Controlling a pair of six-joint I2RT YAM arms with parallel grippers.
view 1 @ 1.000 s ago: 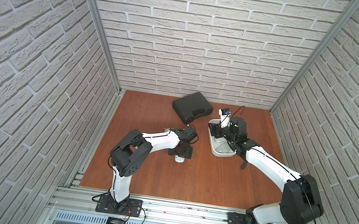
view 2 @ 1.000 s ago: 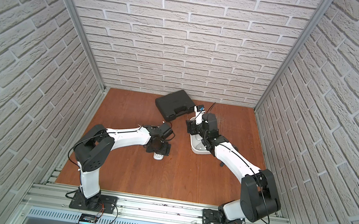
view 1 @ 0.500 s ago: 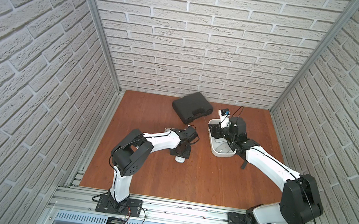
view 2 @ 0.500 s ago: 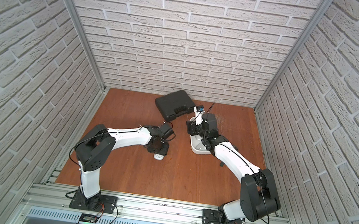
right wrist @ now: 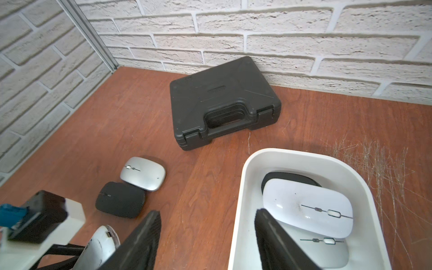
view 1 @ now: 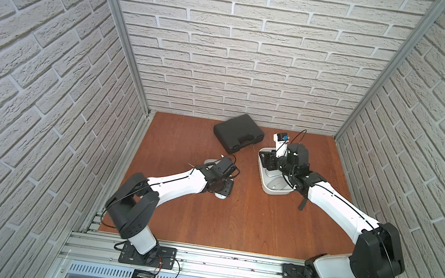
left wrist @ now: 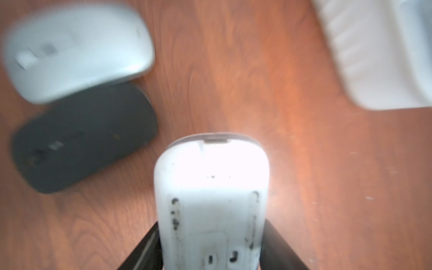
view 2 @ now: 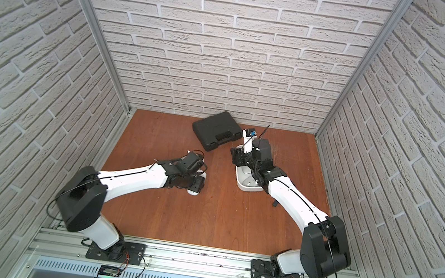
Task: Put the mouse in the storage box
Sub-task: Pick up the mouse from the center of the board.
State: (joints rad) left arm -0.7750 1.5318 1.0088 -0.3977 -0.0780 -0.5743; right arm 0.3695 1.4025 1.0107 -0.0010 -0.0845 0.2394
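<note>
Left pincer [left wrist: 210,247] clamped on a white mouse [left wrist: 211,187], underside up, well short of the storage box [right wrist: 301,153]. Right pincer [right wrist: 207,212] apart, empty, at box rim. Approx. 3 boxed mice [right wrist: 308,208] already; silver mouse [right wrist: 143,173] & black mouse [right wrist: 120,199] left on bench [right wrist: 210,131].

The white mouse [left wrist: 211,198] is clamped by its long sides between the black fingers of the left hand [left wrist: 211,252]. Its scuffed underside faces the wrist camera and its port end points away from the hand. It is to the left of the storage box [view 1: 275,193], apart from it. The box is a white, low-walled tub with rounded corners resting on the counter [view 1: 234,220]. It holds a second white mouse [right wrist: 306,208] lying over a black mouse [right wrist: 287,176], with a third white mouse [right wrist: 327,252] partly beneath.
</note>
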